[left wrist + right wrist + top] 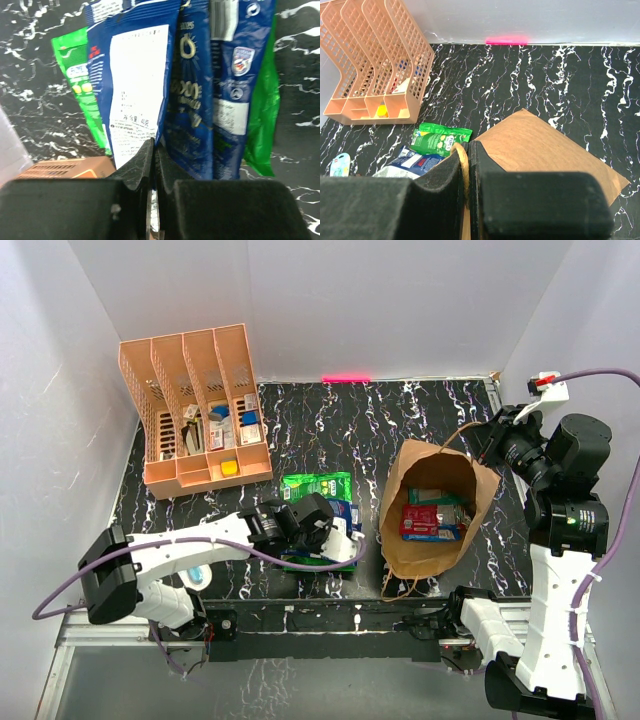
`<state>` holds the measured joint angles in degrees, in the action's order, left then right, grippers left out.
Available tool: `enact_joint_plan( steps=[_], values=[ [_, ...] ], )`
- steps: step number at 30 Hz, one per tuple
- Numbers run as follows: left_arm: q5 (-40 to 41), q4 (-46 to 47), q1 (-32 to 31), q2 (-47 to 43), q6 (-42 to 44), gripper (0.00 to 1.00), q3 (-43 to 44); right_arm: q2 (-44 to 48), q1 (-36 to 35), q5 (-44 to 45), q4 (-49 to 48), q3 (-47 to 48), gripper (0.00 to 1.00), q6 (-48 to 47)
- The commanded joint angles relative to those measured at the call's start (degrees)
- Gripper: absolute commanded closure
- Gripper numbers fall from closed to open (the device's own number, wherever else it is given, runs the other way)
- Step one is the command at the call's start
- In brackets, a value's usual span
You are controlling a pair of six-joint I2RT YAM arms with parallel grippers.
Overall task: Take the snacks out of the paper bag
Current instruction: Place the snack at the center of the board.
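The brown paper bag (425, 540) stands open right of centre, and red and green snack packets (435, 515) show inside it. My right gripper (490, 445) is at the bag's far right rim, shut on its twisted paper handle (463, 160); the bag's side (545, 155) fills part of that view. Left of the bag, green (315, 485) and blue snack packets lie on the table. My left gripper (340, 540) is over them, shut on the edge of a blue packet with a white label (135, 85). More blue (200, 100) and green (265, 100) packets lie beside it.
A peach-orange file organiser (200, 405) with small items stands at the back left, and it also shows in the right wrist view (375, 60). A light-blue and white oval gadget (198, 577) lies near the left arm. White walls enclose the black marbled table (330, 420).
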<state>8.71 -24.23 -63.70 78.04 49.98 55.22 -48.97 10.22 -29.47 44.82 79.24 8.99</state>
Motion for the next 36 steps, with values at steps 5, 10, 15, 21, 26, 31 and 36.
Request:
enact_joint_plan(
  steps=[5,10,15,21,26,31,36],
  values=[
    [-4.89,-7.16,-0.72,3.63,-6.21,1.00,2.13,0.61,-0.20,0.74,-4.28,1.28,0.92,-0.91],
    [-5.75,-8.70,-0.72,4.13,-9.01,1.00,1.83,0.47,-0.20,0.66,-4.37,1.35,0.92,-0.91],
    [-5.32,-9.05,-0.72,3.58,-12.87,0.83,3.59,0.24,-0.23,0.31,-4.43,1.52,0.92,-0.91],
    [-2.24,-7.96,-0.72,-0.80,-15.84,0.57,10.01,0.25,-0.37,0.38,-4.48,1.54,0.92,-0.91],
    [-10.02,-8.55,-0.81,-6.05,-18.99,0.50,17.19,0.41,-0.36,0.41,-4.48,1.36,0.92,-1.00],
    [-16.22,-10.81,-0.80,-8.72,-24.26,0.51,19.81,0.50,-0.37,0.59,-4.07,1.51,0.92,-1.02],
    [-17.44,-6.65,-0.81,-11.97,-25.93,0.50,17.78,0.43,-0.37,-0.04,-4.34,1.41,0.92,-0.78]
  ],
)
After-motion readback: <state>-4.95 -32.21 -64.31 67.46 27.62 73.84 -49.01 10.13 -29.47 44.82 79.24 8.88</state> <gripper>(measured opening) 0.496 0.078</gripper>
